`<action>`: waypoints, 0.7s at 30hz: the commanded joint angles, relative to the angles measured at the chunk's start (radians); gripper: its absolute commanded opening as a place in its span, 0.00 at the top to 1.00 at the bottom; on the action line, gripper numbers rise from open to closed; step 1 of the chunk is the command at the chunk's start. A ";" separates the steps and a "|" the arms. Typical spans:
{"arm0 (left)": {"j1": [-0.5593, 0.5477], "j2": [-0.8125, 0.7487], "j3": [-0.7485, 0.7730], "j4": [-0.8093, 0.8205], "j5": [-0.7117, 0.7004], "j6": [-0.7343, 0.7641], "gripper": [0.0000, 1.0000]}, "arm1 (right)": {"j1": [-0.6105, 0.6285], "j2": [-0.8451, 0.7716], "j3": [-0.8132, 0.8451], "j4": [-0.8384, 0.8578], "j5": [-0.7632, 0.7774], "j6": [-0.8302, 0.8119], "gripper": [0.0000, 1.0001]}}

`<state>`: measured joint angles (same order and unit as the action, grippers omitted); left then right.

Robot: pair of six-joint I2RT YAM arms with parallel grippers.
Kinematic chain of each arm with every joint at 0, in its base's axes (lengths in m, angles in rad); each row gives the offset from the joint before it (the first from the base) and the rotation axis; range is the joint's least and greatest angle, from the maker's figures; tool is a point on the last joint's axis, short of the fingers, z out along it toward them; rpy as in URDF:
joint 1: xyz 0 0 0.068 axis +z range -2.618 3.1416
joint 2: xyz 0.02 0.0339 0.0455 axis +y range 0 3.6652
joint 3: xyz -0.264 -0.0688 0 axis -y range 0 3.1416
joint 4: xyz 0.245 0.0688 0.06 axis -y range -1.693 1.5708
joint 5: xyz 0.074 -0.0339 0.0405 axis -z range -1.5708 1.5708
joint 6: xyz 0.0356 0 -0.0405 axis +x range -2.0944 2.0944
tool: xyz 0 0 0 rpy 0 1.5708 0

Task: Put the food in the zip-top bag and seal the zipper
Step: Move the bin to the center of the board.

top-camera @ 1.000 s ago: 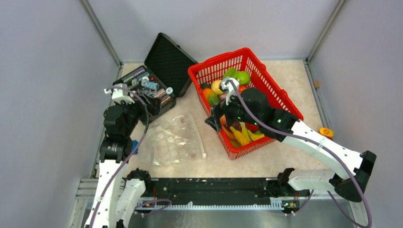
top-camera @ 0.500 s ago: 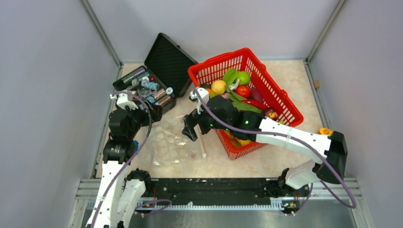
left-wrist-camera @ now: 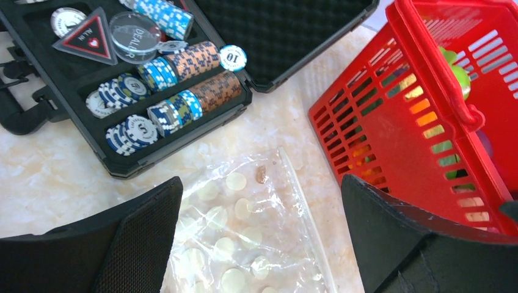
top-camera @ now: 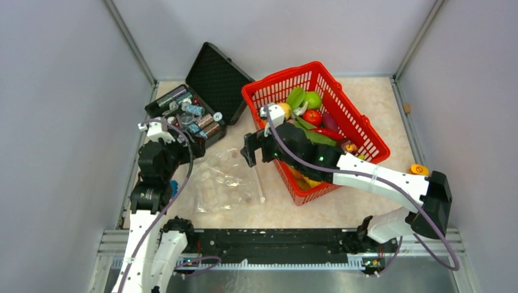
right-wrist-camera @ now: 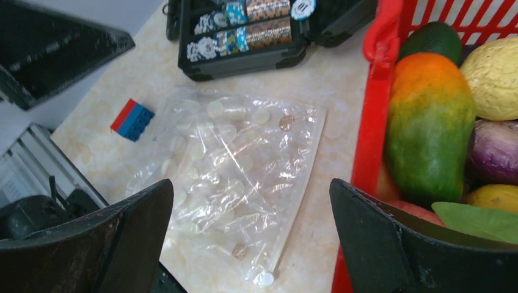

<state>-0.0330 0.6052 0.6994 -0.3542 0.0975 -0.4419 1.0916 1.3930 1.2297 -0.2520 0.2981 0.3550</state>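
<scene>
The right gripper [top-camera: 249, 149] hangs spread and empty above the table [top-camera: 330, 210], between the zip-top bag [top-camera: 227, 182] and the left wall of the red basket [top-camera: 330, 82]. Its arm reaches in a long diagonal from the right base across the basket's near side. The left gripper [left-wrist-camera: 262, 201], likewise parted with nothing between its fingers, is held over the bag's far edge, its arm folded upright by the left wall and aimed toward the open black case [top-camera: 217, 76]. The bag lies flat and crinkled, its zipper [left-wrist-camera: 302, 201] running along the edge facing the basket; whether it is sealed cannot be told. The food [top-camera: 311, 116] sits heaped in the basket.

The overhead camera gives the layout. The left wrist camera shows that the case holds rows of poker chips [left-wrist-camera: 177, 110] and a clear dealer button [left-wrist-camera: 135, 36], and that pale round spots dot the bag's film. The right wrist camera alone shows an orange-green mango [right-wrist-camera: 427, 122], a yellow fruit [right-wrist-camera: 492, 70] and a purple vegetable [right-wrist-camera: 495, 149] close inside the basket rim, plus a red-and-blue block [right-wrist-camera: 132, 119] on the table left of the bag.

Half a second earlier the right gripper was over the bag's far-right corner; a second ago it was inside the basket. The left arm has barely moved
</scene>
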 commanded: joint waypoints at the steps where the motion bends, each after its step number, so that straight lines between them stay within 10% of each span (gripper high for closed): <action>1: 0.001 0.002 0.022 0.008 0.138 0.052 0.01 | -0.108 -0.018 -0.078 -0.163 0.099 0.029 0.01; 8: 0.001 0.076 0.039 -0.015 0.299 0.087 0.01 | -0.136 -0.039 -0.074 -0.159 0.035 -0.002 0.01; 21: 0.001 -0.034 0.022 -0.003 0.133 0.078 0.01 | 0.014 -0.094 0.126 -0.132 0.064 -0.123 0.01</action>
<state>-0.0330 0.5957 0.7017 -0.3820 0.2928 -0.3779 1.0847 1.3399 1.2594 -0.3977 0.3786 0.2890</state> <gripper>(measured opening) 0.986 0.986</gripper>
